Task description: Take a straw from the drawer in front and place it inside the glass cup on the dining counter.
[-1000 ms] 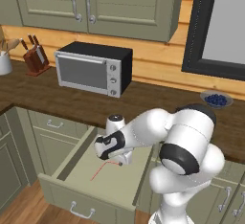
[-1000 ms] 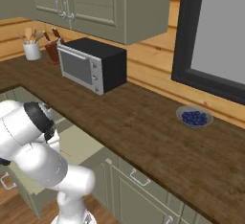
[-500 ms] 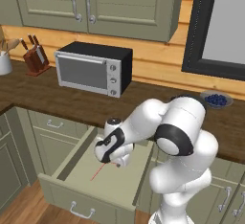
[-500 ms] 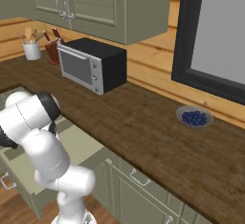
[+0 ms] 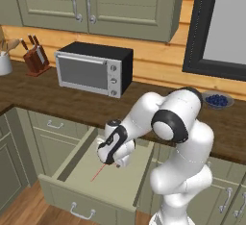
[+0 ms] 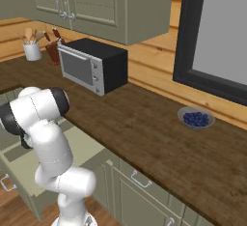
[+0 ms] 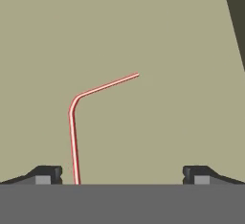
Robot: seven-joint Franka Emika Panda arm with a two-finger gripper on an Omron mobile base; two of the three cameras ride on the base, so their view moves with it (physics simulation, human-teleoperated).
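Since a second ago, our arm has folded inward while the gripper (image 5: 113,157) keeps hanging over the open drawer (image 5: 120,183). Nearest us in the hand view, we are seeing the fingertips (image 7: 48,175) spread wide, pinching nothing. The straw (image 7: 73,137) is lying flat on the drawer floor, its long part running closer to one fingertip than the other, its bent end reaching beyond. We are judging that closing off-centre could nudge the thin straw aside. Farther back, the toaster oven (image 5: 93,68) is sitting on the worktop.

Straw (image 5: 98,172) lies in drawer (image 5: 62,194) — claw (image 5: 111,163) above.
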